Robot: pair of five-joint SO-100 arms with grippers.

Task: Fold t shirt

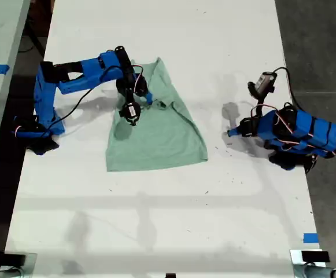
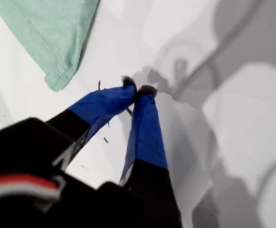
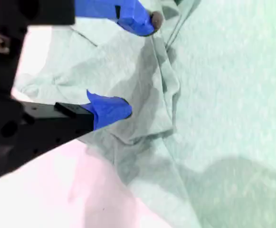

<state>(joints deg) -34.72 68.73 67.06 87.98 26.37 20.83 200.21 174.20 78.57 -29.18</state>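
Nothing else lies on the white table (image 1: 156, 220) beside the t shirt (image 1: 156, 139), a soft pale mint-green cloth lying partly folded and rumpled toward the far edge. My second gripper (image 3: 135, 66) hangs over its creased folds on an arm bent at the elbow, fingers spread apart with bunched cloth between them. My first gripper (image 2: 138, 89) rests folded low on bare table by the exterior view's right edge, tips pressed together, empty.
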